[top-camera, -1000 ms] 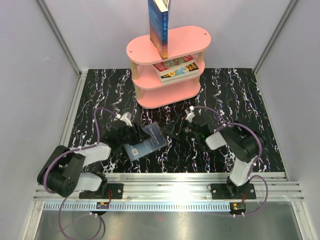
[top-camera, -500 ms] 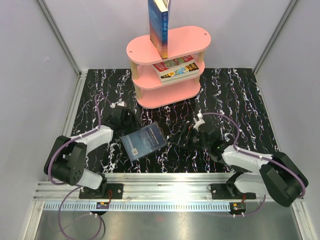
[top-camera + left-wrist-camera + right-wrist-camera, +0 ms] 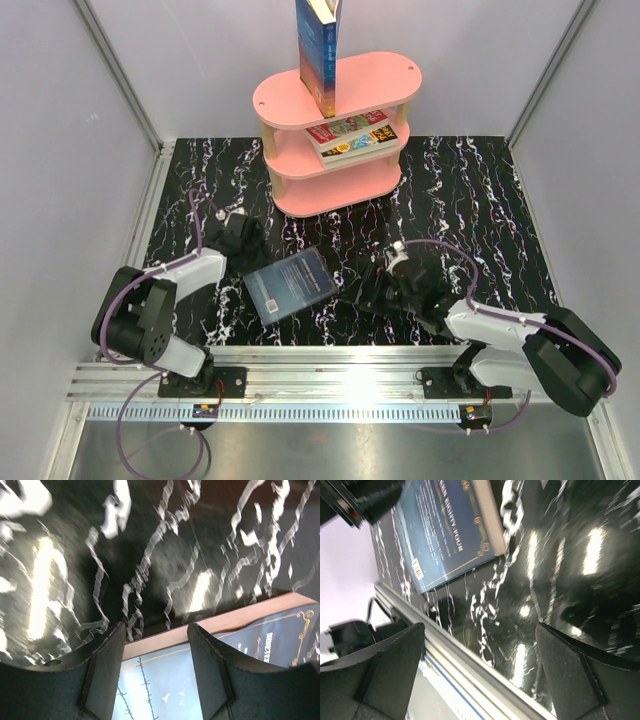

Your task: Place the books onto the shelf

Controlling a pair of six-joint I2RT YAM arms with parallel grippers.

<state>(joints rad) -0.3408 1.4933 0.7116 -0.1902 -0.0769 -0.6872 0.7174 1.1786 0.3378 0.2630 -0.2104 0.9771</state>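
One dark blue book lay flat on the black marbled tabletop between the two arms; the left tool stood partly open and empty just beside the book's far-left corner; the right tool gaped wide, empty, near its right edge; the pink shelf carried an upright blue book on top and two flat books on its middle board
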